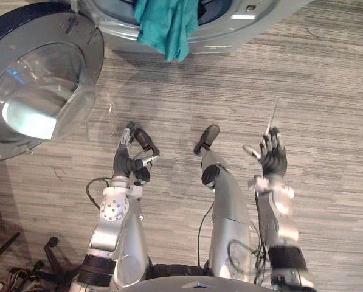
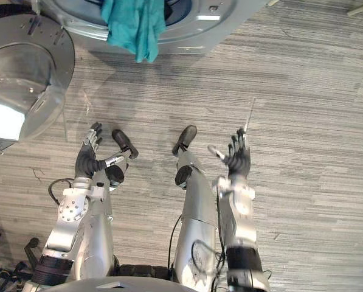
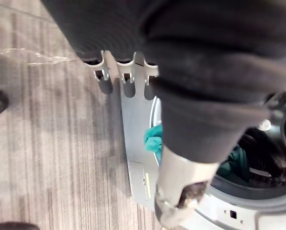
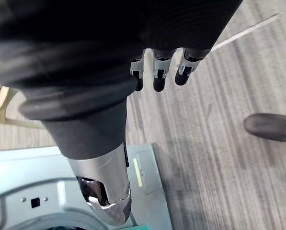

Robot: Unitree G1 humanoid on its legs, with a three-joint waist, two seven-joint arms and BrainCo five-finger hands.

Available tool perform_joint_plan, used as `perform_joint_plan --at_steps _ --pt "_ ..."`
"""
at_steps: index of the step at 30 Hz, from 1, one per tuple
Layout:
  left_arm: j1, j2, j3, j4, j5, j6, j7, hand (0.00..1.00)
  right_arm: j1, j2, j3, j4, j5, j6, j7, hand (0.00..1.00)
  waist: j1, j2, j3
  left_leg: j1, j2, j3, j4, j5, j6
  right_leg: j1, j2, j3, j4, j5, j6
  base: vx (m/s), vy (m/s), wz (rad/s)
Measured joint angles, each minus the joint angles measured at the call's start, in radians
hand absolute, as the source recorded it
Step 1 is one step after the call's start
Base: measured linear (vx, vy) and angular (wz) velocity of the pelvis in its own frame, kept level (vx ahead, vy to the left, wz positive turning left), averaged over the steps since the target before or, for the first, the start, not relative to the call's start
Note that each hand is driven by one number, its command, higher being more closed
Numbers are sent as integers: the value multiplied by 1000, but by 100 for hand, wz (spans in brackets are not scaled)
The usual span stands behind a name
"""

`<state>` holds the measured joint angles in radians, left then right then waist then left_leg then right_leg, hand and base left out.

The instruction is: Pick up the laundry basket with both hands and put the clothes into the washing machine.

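Item: teal garment (image 1: 167, 27). Draped over the lower rim of the drum opening of the washing machine (image 1: 248, 21), one end hanging down the front panel. More teal cloth shows inside the drum in the left wrist view.

Door (image 1: 41, 91): swung wide open to the robot's left.

Left hand (image 1: 123, 163): over the grey striped floor (image 1: 327, 91), fingers loosely extended, thumb apart, empty, well apart from the garment.

Right hand (image 1: 272, 157): fingers spread, palm empty, farther right, also well apart from the garment.
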<state>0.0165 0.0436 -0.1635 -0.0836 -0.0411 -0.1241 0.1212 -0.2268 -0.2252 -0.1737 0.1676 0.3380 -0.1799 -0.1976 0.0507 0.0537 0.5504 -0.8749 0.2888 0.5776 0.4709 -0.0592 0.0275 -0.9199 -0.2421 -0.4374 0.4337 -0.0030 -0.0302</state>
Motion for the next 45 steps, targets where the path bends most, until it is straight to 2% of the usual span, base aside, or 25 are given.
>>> perform_joint_plan --at_steps 2,5,7,9,12,13,16,20,25,27,30,36,37,41,43,45 --pt "6 -2 -30 6 -76 -23 -29 0 -192 -73 -19 136 -33 11 -49 0 26 11 -1 -30 -12 -6 -7 14 5 -27 -16 -13 12 7 -6 -56 -19 26" --pt "6 -18 -46 19 -130 -32 -40 0 -376 -174 -36 305 -53 18 -86 0 55 38 3 -75 -33 -20 -30 49 22 -67 -36 -34 28 15 -22 -37 -15 33" --pt "-11 -39 -56 20 -157 -32 -39 0 -524 -266 -2 486 -146 61 -112 0 79 57 3 -122 -58 -43 -47 80 45 -112 -70 -60 76 3 -40 -37 -18 49" --pt "-43 -58 -66 17 -175 -36 -40 0 -615 -326 56 601 -205 97 -107 0 93 59 1 -149 -76 -59 -60 110 58 -138 -94 -81 104 -10 -53 -34 -26 52" --pt "-97 -94 -85 16 -175 -39 -40 0 -713 -393 133 705 -233 116 -84 0 110 60 1 -181 -101 -88 -88 138 57 -165 -123 -106 141 -34 -53 -76 -31 51" --pt "-118 -96 -89 13 -173 -43 -39 0 -770 -423 192 747 -232 117 -69 0 111 61 0 -197 -112 -101 -111 147 45 -179 -136 -123 149 -41 -55 -103 -25 35" --pt "-145 -101 -75 11 -171 -43 -14 0 -864 -457 289 782 -229 116 -69 0 115 61 0 -217 -132 -108 -160 177 15 -213 -150 -131 156 -56 -51 -125 -21 33" --pt "-154 -102 -67 -62 -171 -43 20 0 -942 -458 409 803 -210 117 -65 0 125 62 0 -230 -141 -113 -202 223 20 -235 -163 -157 179 -70 -65 -110 -22 18" --pt "-173 -103 -75 -65 -171 -45 30 0 -1048 -457 496 802 -122 104 -54 0 130 64 -2 -231 -155 -149 -252 270 20 -235 -179 -198 214 -99 -82 -121 -34 24" --pt "-177 -103 -78 -65 -171 -44 30 0 -1111 -457 535 802 -67 85 -37 0 132 64 -2 -232 -161 -166 -277 289 7 -234 -185 -215 227 -113 -88 -118 -34 25" --pt "-189 -105 -83 -65 -171 -44 30 0 -1158 -455 554 803 51 80 -26 0 139 65 -3 -230 -164 -182 -297 311 9 -230 -194 -237 251 -136 -94 -91 -32 18" --pt "-195 -105 -97 -65 -174 -44 31 0 -1179 -455 551 804 261 100 -33 0 135 70 -6 -202 -168 -206 -345 349 8 -201 -193 -267 262 -156 -101 -89 -41 9" --pt "-199 -105 -106 -64 -176 -44 34 0 -1179 -455 535 804 304 101 -34 100 135 79 -11 -196 -168 -208 -352 354 10 -195 -190 -268 261 -158 -100 -63 -38 0" --pt "-222 -110 -111 -63 -195 -44 51 0 -1180 -435 453 804 485 105 -55 100 147 109 -30 -194 -162 -208 -353 355 10 -195 -182 -268 257 -160 -100 -81 -47 -5" --pt "-231 -113 -104 -62 -212 -44 57 0 -1189 -419 396 792 552 80 -76 100 150 111 -32 -195 -159 -207 -352 355 9 -198 -178 -266 255 -160 -100 -84 -49 -5" --pt "-236 -115 -96 -60 -216 -44 71 0 -1200 -391 366 787 610 78 -106 100 148 111 -32 -197 -156 -207 -351 356 10 -201 -175 -266 256 -161 -101 -83 -49 -2"
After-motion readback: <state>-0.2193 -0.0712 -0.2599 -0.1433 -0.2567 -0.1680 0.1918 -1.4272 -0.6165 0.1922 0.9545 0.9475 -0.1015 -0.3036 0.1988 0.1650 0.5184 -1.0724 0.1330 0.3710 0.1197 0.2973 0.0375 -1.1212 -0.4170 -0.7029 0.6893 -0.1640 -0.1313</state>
